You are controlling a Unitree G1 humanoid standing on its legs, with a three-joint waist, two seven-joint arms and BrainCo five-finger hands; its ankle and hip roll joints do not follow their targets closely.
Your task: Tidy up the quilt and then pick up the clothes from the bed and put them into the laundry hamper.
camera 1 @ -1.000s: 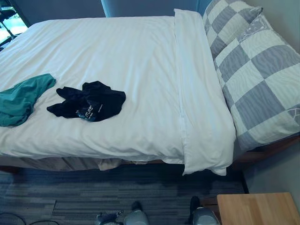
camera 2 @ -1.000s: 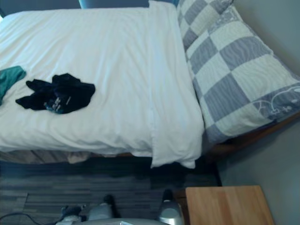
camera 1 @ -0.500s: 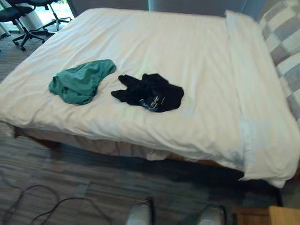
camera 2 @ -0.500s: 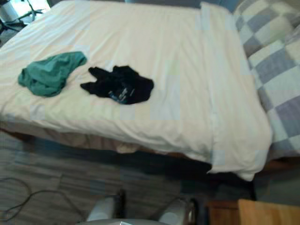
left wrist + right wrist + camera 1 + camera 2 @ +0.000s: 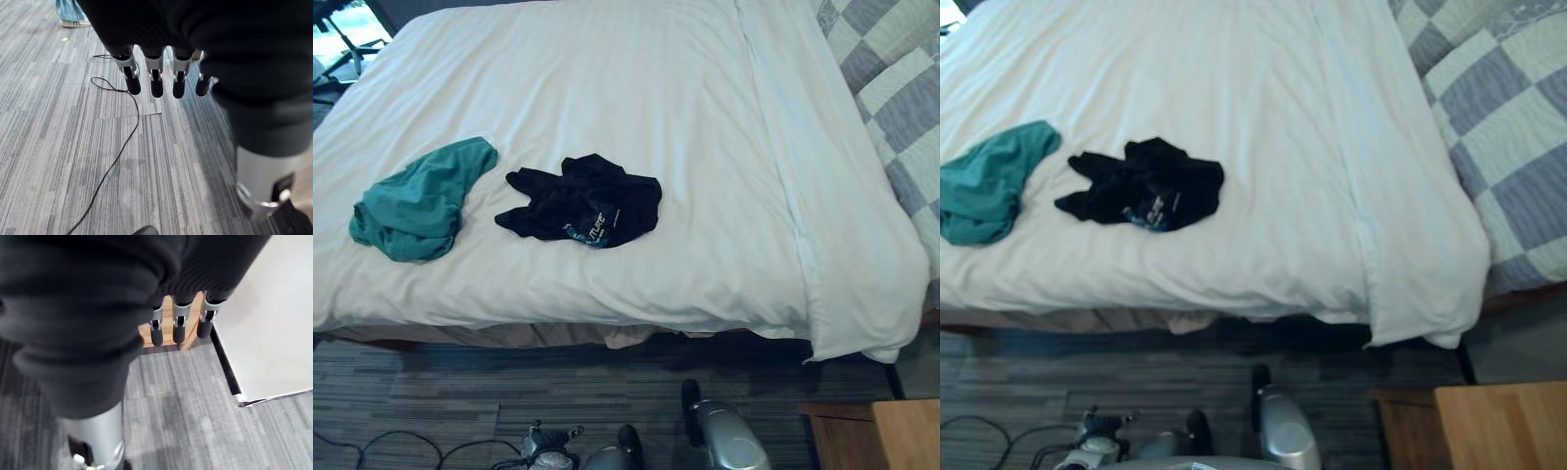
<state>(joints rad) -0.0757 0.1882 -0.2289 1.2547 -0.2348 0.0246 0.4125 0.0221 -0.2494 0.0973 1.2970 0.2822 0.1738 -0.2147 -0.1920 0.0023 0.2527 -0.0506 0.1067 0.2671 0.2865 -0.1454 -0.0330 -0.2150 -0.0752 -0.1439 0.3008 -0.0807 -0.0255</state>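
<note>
Since half a second ago my head camera is swinging back toward the pillows, so the whole bed is sliding across the picture; the clothes themselves are lying where they were on the quilt.

I am looking down at the white quilt (image 5: 636, 117), which is spreading smoothly over the bed with its folded edge running along the pillow side and one corner hanging over the near edge. The black garment (image 5: 582, 201) is lying crumpled on the quilt near the near edge, with a small pale print on it that I am not able to read. The green garment (image 5: 416, 201) is lying bunched just beside it, further from the pillows, the two apart. The checked grey-and-white pillows (image 5: 1513, 127) are sitting at the head of the bed. A wooden nightstand (image 5: 1503, 426) is standing on the grey carpet (image 5: 431, 392) beside that end.

My left hand (image 5: 156, 73) is hanging over the carpet with fingers straight, holding nothing. My right hand (image 5: 178, 325) is hanging likewise, fingers straight and empty, near the nightstand.
</note>
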